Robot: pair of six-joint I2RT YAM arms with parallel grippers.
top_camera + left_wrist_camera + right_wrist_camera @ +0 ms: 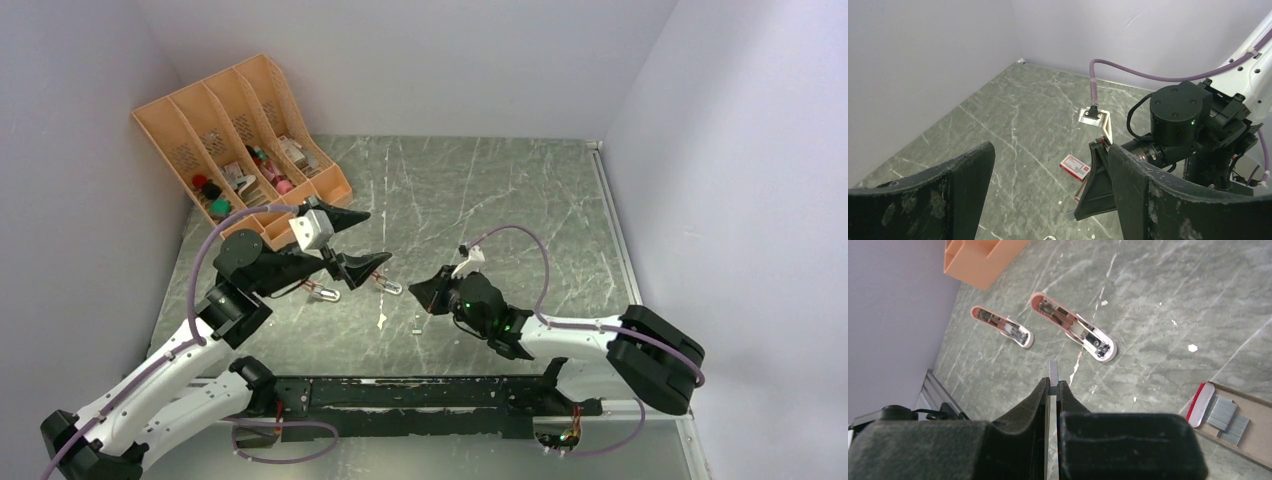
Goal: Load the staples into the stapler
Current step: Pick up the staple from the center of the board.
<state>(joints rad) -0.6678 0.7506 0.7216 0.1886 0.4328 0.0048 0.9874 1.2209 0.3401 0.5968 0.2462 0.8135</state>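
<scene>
Nearest, the right end effector is clamped on a thin, ribbed, silvery strip of staples that points ahead. Just beyond lies the nearer pink stapler, opened, a glossy shell around a steel channel. Its long axis slants away leftward, so the strip probably needs turning. The left end effector, fingers wide apart and empty, hovers above the marbled table.

Right gripper pinched tight on 1 thin grey staple strip, which pokes out past the fingertips. Beyond it on the grey marbled table, 1 pink stapler lies open, and a second pink stapler lies open beside it, apart. Orange organizer corner top left. At right, cardboard tray with loose staple strips, red-and-white box at its edge.
</scene>
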